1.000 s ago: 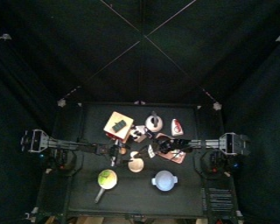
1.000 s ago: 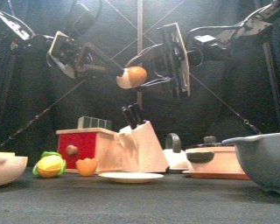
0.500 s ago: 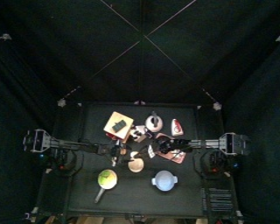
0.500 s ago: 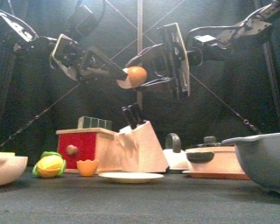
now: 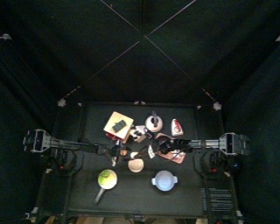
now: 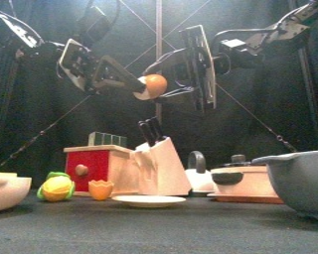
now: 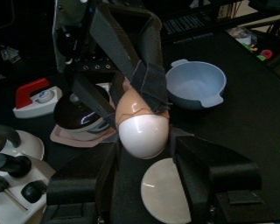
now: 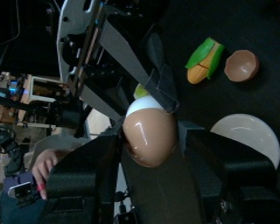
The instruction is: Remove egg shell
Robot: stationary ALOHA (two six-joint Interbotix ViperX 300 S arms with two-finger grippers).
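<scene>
One egg [image 6: 152,83], one white plate [image 6: 147,201], one bowl, one saucepan, one wooden box with a red drawer.

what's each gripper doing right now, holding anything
Left gripper: jaws apart either side of the egg, grip unclear.
Right gripper: closed on the egg.

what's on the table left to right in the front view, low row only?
White saucepan → corn → small orange half eggshell → white plate → grey bowl. The wooden box with a red drawer, knife block and kettle stand behind and overlap, so left out.
</scene>
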